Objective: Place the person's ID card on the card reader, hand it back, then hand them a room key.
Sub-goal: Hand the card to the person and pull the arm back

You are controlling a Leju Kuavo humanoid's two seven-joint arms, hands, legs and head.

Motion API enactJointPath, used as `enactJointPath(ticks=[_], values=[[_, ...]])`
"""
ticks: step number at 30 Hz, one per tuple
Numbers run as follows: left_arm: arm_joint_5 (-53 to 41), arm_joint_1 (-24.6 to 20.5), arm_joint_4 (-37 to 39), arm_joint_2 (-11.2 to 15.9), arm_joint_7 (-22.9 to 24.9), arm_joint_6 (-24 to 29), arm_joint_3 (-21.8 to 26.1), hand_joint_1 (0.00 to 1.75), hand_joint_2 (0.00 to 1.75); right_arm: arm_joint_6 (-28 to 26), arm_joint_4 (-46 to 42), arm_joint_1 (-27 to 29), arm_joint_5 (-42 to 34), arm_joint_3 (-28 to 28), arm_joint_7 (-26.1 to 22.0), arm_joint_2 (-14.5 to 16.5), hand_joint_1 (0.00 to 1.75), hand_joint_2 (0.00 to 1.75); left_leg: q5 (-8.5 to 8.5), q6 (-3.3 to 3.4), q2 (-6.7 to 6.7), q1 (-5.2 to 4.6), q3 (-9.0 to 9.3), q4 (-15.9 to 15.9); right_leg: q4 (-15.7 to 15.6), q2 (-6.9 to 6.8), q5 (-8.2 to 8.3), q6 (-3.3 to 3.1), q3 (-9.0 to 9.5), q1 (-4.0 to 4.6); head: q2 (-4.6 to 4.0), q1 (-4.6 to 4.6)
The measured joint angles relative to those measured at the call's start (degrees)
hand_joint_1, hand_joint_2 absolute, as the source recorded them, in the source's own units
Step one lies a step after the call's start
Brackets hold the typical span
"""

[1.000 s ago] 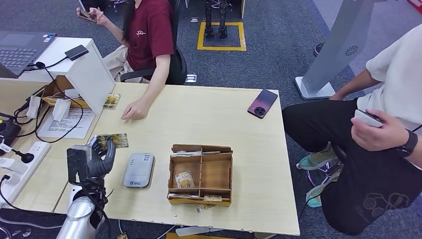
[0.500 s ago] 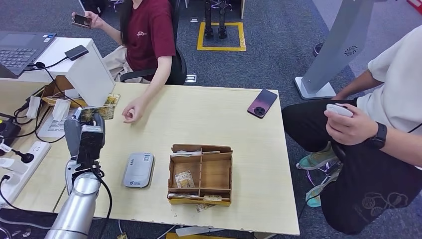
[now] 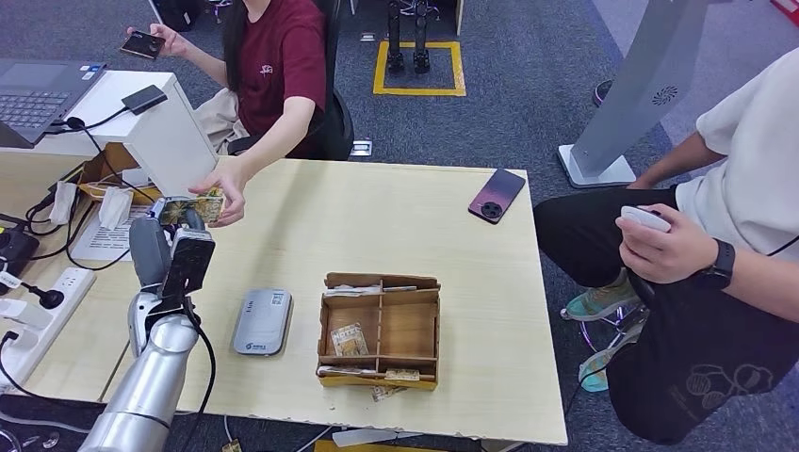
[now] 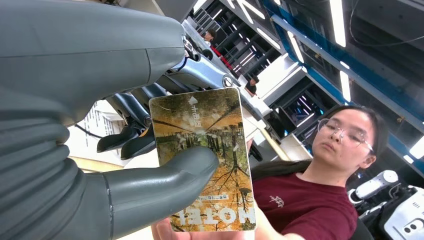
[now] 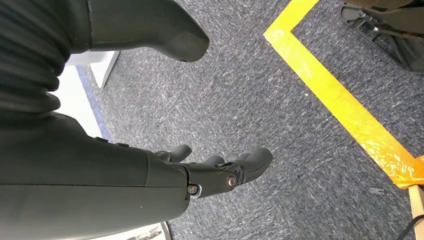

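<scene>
while our left hand (image 3: 179, 259) pinches the card (image 3: 193, 207) upright, the person's hand (image 3: 226, 188) reaches to take it.

A lab or office set up as a mock reception desk is suggested: a light wooden tabletop (image 3: 415, 217) is stood on grey-blue carpet (image 3: 528, 85) marked with yellow tape (image 3: 419, 91), a laptop (image 3: 38, 89) and power strip (image 3: 38, 311) are placed at one side, and exposed ceiling beams with strip lights (image 4: 340, 22) are seen overhead.
</scene>
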Motion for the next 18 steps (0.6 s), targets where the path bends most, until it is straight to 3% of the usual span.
enactJointPath(ticks=[13, 17, 18], values=[[0.2, 0.0, 0.4, 0.0, -0.2, 0.0, 0.0, 1.75, 1.75, 0.0, 0.0, 0.0, 0.1, 0.0, 0.0, 0.0, 0.00, 1.75, 0.00, 0.00, 0.00, 0.00, 0.00, 0.0, 0.0, 0.00, 0.00, 0.00, 0.00, 0.00, 0.00, 0.01], [2.8, 0.0, 1.0, 0.0, -0.9, -0.8, 0.0, 0.00, 1.75, -0.3, 0.0, 0.1, 0.2, 0.0, 0.0, 0.0, 0.00, 1.75, 0.00, 0.00, 0.00, 0.00, 0.00, 0.0, 0.0, 0.00, 0.00, 0.00, 0.01, 0.00, 0.00, -0.01], [4.6, 0.4, 0.5, 0.2, -0.8, -2.7, 0.0, 0.00, 1.75, -0.5, 0.0, 0.3, 0.0, 0.0, -0.1, 0.0, 0.00, 1.75, 0.00, 0.00, 0.00, 0.00, -0.01, 0.0, 0.0, 0.00, 0.00, 0.00, 0.01, 0.00, 0.00, -0.01]])
